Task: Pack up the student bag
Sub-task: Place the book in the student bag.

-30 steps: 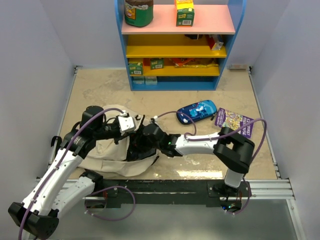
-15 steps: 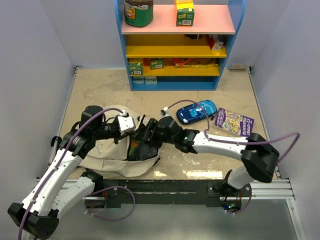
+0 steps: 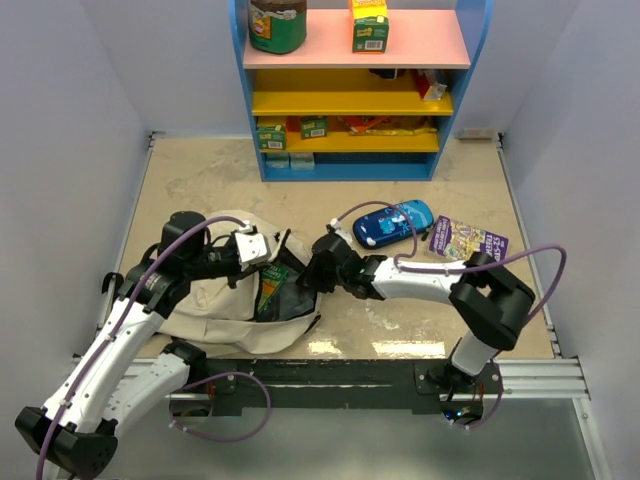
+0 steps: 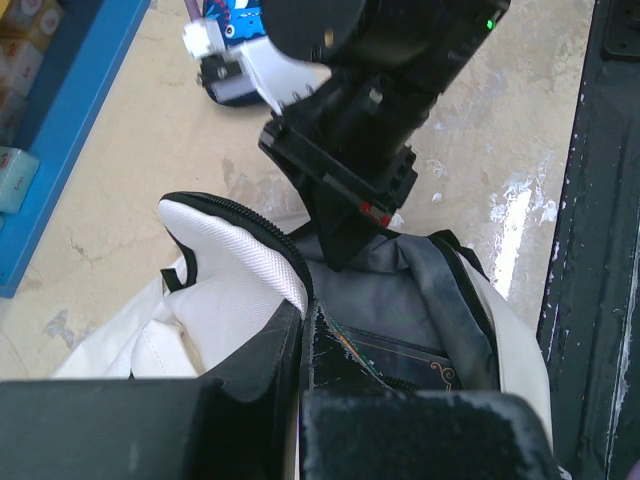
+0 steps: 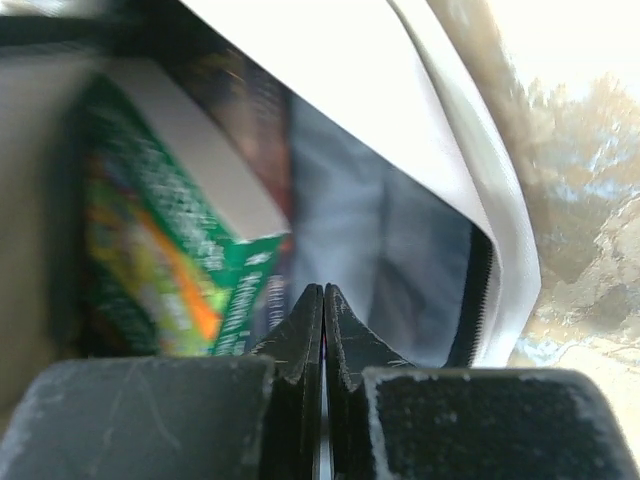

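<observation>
The student bag [image 3: 205, 300] lies on its side at the near left, beige with black zipper trim, its mouth facing right. My left gripper [image 3: 266, 258] is shut on the bag's upper rim [image 4: 240, 262] and holds the mouth up, its tips [image 4: 303, 322] pinching the black edge. Inside, a green book [image 3: 272, 290] leans against the grey lining [image 5: 375, 250], and its green cover [image 5: 150, 235] is blurred. Right at the bag's mouth, my right gripper [image 3: 312, 274] has its tips [image 5: 323, 297] pressed together on nothing. A dark book [image 4: 410, 362] lies deeper in the bag.
A blue pencil case [image 3: 393, 222] and a purple book [image 3: 467, 242] lie on the table to the right of the bag. At the back stands the blue shelf unit [image 3: 355, 165] with boxes and a jar. Along the near edge runs the black base rail [image 3: 340, 375].
The right gripper moved down and to the right at the bag's mouth and shut with nothing in it. The green book still lies in the bag. The left arm held still.
</observation>
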Available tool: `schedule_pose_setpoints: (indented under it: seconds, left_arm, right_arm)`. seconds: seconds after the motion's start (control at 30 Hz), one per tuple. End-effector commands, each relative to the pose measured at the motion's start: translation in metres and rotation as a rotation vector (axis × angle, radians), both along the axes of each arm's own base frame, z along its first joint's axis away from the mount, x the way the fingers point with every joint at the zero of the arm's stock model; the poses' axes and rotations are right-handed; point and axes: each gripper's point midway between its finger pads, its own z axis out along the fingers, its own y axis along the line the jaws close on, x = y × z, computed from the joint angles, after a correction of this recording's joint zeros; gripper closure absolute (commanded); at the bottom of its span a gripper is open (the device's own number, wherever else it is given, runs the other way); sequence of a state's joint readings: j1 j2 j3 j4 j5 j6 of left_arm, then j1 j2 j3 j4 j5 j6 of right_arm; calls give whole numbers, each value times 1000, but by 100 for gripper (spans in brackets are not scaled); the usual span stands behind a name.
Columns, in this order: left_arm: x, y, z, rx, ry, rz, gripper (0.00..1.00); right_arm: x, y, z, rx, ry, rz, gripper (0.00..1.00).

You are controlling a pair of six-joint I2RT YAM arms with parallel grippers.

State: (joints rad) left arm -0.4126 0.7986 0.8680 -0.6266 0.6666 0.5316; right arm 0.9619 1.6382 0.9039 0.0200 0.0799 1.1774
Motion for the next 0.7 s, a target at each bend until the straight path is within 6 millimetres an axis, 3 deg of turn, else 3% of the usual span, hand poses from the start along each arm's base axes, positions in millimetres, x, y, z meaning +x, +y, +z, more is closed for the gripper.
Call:
schedule_pose_setpoints:
  seconds: [0.0,0.13,0.27,0.4,0.5,0.57,0.6,0.63,0.67]
  left_arm:
    - [0,-13,36,-92,-92,-57,100]
    - [0,-14,40,-104,-98,-60,100]
    - [-1,-15,41,-109,-100,-75,100]
    - [-2,-17,42,-104,-107,-96,100]
    - [-2,-18,41,-104,-108,-102,100]
    - [-3,-17,41,-102,-105,-100,100]
    - [-3,-17,40,-100,-104,-99,100]
    - [-4,-16,40,-100,-109,-99,100]
    - [-4,-15,37,-95,-104,-98,100]
  right_arm:
    - [8,20,2,1,-29,19,100]
    - [3,44,-11,-3,-12,65,100]
    - [0,82,-12,35,-17,111,100]
    - [-16,115,-8,93,-1,169,100]
    - [-30,137,8,146,-43,224,100]
    - [-31,133,6,106,-53,232,100]
    - [-23,124,14,95,-68,206,100]
    - [-19,108,5,49,-68,189,83]
    - [-11,93,6,25,-82,151,73]
